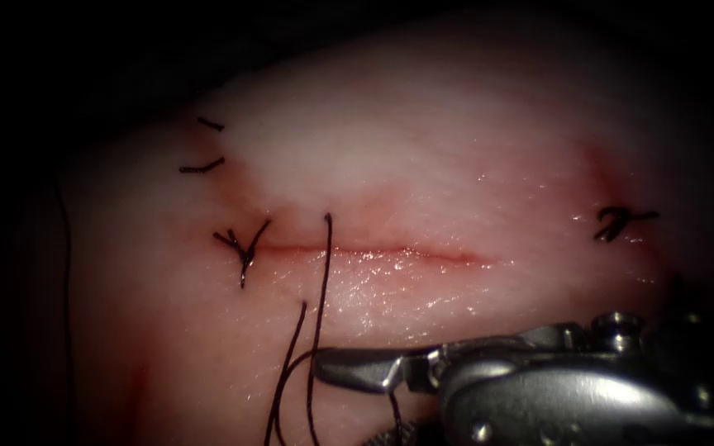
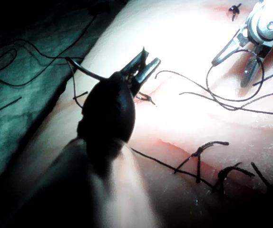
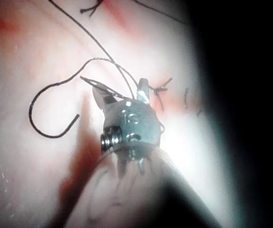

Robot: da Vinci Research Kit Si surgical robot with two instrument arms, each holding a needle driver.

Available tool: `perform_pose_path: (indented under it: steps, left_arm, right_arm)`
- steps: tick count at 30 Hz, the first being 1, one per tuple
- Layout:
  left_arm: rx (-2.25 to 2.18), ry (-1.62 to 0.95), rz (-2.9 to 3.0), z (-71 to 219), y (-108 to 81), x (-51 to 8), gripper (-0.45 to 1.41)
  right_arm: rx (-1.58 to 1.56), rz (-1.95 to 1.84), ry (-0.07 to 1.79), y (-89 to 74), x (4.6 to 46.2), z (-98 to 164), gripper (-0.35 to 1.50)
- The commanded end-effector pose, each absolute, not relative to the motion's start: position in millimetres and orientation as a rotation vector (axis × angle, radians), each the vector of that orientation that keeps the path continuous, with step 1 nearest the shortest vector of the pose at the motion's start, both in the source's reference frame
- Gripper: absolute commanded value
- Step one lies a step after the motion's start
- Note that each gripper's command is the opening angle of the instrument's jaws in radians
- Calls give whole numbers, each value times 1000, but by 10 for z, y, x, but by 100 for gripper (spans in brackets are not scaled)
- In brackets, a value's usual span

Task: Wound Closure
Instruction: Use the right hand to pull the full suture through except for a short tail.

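Across the tissue [image 1: 456, 149] we see the cut [image 1: 373, 250] running level, with a knotted stitch [image 1: 243, 246] at its left end. Below it our right tool [image 1: 349, 367] lies with parted jaws holding nothing, thread [image 1: 317, 306] hanging just beside its tip. Our left tool [image 2: 143, 66] grips the curved needle [image 2: 82, 69] near one end, off the tissue.

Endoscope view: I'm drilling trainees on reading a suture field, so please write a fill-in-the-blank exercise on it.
1. In the endoscope view, a knot sits at the ____ end of the cut.
2. A thread crosses the cut just ____ of that knot.
3. The jaws of the right tool are ____.
Missing words: left; right; open.
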State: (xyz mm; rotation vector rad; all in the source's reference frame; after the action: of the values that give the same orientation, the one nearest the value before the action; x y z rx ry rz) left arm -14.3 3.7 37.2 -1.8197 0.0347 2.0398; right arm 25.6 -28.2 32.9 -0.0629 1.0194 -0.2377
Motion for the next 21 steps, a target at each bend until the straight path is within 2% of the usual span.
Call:
perform_pose_path:
  steps: [1,6,8,13,16,17,18,21]
  left_arm:
    - [-1824,40,2039,375,46,-148,-45]
    - [-1824,40,2039,375,46,-148,-45]
    - [-1824,40,2039,375,46,-148,-45]
    - [-1825,39,2040,375,46,-147,-45]
    - [-1825,38,2039,375,46,-146,-45]
    - [-1824,39,2039,375,46,-147,-45]
    - [-1824,40,2039,375,46,-148,-45]
    - [-1822,42,2039,375,46,-150,-45]
  right_arm:
    - [-71,-230,1015,-263,261,341,85]
    - [-88,-205,1016,-254,260,350,81]
    - [-86,-202,1012,-242,257,347,73]
    - [-120,-242,982,-214,241,338,81]
    - [-137,-196,974,-190,221,331,66]
    - [-157,-161,978,-177,212,326,23]
    - [-157,-143,975,-173,211,324,23]
    - [-158,-99,964,-167,219,323,56]
